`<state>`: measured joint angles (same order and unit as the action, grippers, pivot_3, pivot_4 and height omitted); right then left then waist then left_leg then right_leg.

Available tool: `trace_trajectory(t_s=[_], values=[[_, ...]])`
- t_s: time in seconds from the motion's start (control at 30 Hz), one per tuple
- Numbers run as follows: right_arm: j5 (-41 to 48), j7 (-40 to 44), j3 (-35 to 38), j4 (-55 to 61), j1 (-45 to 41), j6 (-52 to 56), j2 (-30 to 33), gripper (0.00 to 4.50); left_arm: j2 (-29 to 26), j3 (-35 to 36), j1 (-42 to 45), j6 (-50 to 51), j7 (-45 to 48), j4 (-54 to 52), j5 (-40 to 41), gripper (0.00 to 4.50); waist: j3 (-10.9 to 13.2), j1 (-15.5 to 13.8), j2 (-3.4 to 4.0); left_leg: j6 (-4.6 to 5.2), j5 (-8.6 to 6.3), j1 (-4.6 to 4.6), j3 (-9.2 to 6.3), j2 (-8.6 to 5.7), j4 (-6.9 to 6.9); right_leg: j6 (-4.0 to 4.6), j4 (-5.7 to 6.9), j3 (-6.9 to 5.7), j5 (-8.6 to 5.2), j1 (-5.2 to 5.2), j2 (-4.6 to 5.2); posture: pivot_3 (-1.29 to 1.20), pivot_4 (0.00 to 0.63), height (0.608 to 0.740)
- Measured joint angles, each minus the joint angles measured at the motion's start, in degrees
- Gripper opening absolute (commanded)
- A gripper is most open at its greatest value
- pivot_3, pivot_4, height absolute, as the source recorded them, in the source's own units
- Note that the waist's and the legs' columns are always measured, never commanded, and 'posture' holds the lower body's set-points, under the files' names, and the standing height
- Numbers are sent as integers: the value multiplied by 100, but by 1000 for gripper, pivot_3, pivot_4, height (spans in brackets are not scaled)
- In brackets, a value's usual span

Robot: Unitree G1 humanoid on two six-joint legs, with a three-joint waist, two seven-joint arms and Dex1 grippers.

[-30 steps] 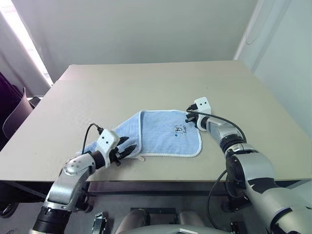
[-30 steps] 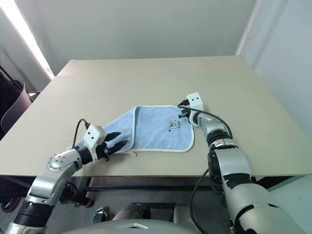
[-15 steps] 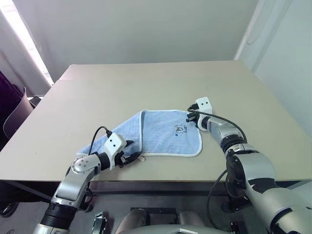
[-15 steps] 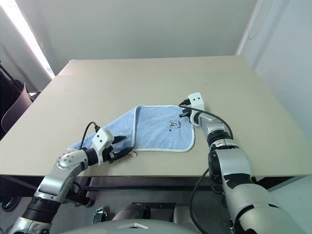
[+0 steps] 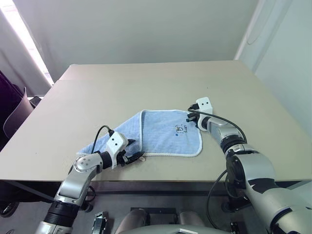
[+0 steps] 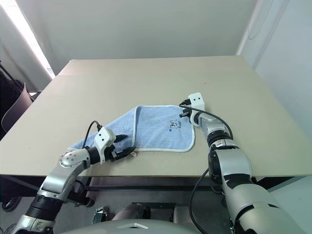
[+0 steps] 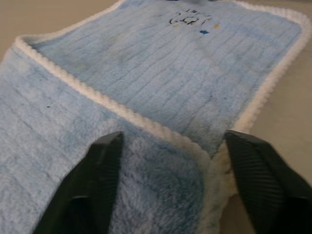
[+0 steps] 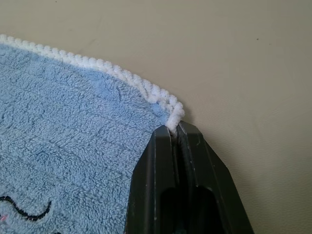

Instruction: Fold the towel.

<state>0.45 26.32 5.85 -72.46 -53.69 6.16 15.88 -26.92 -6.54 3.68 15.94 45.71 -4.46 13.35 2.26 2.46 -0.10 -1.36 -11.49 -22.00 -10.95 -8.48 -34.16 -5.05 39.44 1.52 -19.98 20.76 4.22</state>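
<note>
The light blue towel [image 5: 170, 134] with white edging lies flat near the table's front edge, its left part folded over on a diagonal. Its dark logo [image 5: 181, 129] faces up near the right side. My left gripper [image 5: 132, 155] sits low at the towel's near corner by the fold. In the left wrist view its fingers [image 7: 97, 170] stand apart, with the bunched corner and edging [image 7: 214, 165] between them. My right gripper [image 5: 190, 116] is at the far right corner, shut on the white edging [image 8: 173, 114].
The beige table [image 5: 146, 87] stretches wide behind and to both sides of the towel. Its front edge runs just below my left gripper. A dark chair [image 5: 12, 114] stands off the table's left side.
My left gripper has slid a little to the right and down, from over the folded flap to the towel's near corner. My right gripper and the towel's far corner have stayed put.
</note>
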Motion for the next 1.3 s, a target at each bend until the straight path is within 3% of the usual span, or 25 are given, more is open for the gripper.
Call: trace_trajectory(t_s=[0.13, 0.47, 0.57, 0.67, 1.17, 1.3], values=[[33, 0, 17, 0, 3, 1, 3, 0, -80, -2, -37, 98, 92, -54, 73, 944, 0, 5, 0, 0, 0, 0, 0, 0, 0, 0, 0, 0, 0, 1, 0, 0, 0, 740], [45, -28, 20, 0, 3, 14, 10, 0, -206, -15, -124, 132, 37, -68, -42, 944, 1, -2, 1, 0, 0, 0, -1, 1, 1, 1, -1, 0, -1, 1, 0, 0, 0, 740], [44, -52, 19, 0, 3, 14, 4, 0, -192, -24, -125, 132, 30, -69, -35, 1571, 1, -3, 1, 0, 0, 0, 0, 1, 1, 2, -1, 0, -1, 0, 0, 0, 0, 740], [45, -52, 19, 0, 3, 14, 3, 0, -192, -69, -130, 128, 27, -98, -41, 2567, 1, -2, 1, 0, 0, 0, 0, 1, 1, 1, -1, 0, -1, 0, 0, 0, 0, 740], [50, -55, 20, 0, 3, 14, 4, 0, -217, -88, -121, -3, -113, -4, -247, 2567, 1, -2, 1, 0, 0, 0, -1, 1, 1, 2, -1, 0, -1, 0, 0, 0, 0, 740], [56, -56, 21, 0, 3, 15, 3, 0, -215, -88, -124, -3, -42, -7, -213, 1353, 1, -2, 1, 0, 0, 0, -1, 1, 1, 2, -2, 0, -1, 1, 0, 0, 0, 740]])
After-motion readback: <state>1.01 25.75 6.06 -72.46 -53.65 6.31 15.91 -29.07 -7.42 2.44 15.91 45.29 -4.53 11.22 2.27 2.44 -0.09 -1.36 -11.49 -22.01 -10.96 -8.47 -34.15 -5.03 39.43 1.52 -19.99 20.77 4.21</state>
